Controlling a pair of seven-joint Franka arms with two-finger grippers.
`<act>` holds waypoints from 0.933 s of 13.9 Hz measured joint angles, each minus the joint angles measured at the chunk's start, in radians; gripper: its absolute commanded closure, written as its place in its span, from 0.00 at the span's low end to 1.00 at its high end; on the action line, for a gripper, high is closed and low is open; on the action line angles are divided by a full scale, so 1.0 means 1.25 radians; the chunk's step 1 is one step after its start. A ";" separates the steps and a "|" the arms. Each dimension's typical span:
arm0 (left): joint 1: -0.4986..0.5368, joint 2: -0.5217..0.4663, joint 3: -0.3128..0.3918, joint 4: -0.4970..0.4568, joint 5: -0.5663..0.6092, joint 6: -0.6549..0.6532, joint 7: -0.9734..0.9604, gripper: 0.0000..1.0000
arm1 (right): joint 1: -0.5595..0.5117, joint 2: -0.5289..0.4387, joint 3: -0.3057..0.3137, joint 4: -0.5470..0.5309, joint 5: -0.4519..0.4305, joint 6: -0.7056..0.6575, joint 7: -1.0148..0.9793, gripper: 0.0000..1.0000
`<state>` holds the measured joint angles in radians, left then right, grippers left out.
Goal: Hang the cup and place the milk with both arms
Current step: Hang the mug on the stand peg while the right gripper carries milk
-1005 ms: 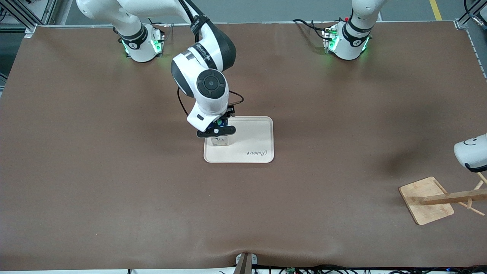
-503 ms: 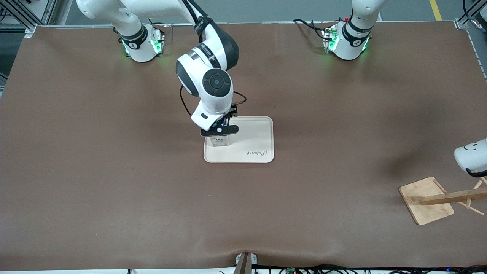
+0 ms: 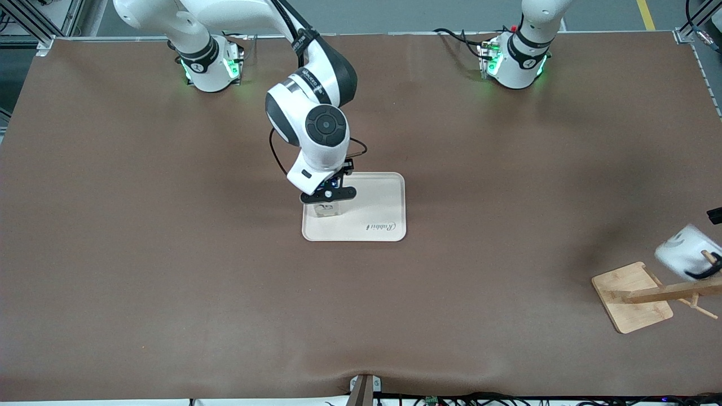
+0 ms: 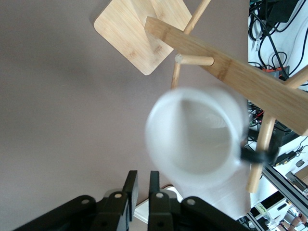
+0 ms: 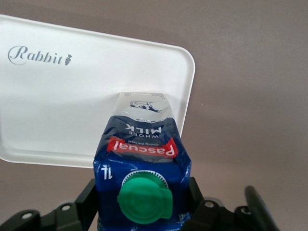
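the brown table (image 3: pixel 169 254) carries a cream tray (image 3: pixel 383 197) mid-table and a bamboo cup rack (image 3: pixel 637 296) at the left arm's end. only the cup's step looks nearly done. the right gripper (image 3: pixel 328 194) is over the tray's corner, closing on the milk carton (image 5: pixel 142 163), whose base seems to sit on the tray; next it likely calls for gripping it and lifting it off the tray. the cup (image 3: pixel 685 259) hangs blurred by its handle on a rack peg (image 4: pixel 195 60), apart from the left gripper (image 4: pixel 142 192), whose fingers sit narrow and empty.
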<state>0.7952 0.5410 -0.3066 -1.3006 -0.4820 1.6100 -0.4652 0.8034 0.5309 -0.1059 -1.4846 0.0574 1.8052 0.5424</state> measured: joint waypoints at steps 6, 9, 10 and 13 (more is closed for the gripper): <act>-0.005 -0.003 -0.024 0.015 0.000 0.000 0.004 0.00 | -0.053 -0.056 -0.012 0.100 0.041 -0.176 0.000 1.00; -0.043 -0.041 -0.059 0.026 0.095 -0.002 0.007 0.00 | -0.131 -0.103 -0.018 0.162 0.048 -0.304 -0.017 0.99; -0.068 -0.061 -0.073 0.028 0.140 -0.003 0.007 0.00 | -0.169 -0.112 -0.019 0.164 0.048 -0.313 -0.038 0.98; -0.156 -0.118 -0.105 0.028 0.281 -0.039 -0.003 0.00 | -0.324 -0.109 -0.023 0.159 0.044 -0.321 -0.151 0.97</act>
<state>0.6002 0.3934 -0.4373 -1.2657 -0.1308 1.5612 -0.4691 0.3983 0.3950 -0.1351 -1.2860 0.1119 1.4035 0.3535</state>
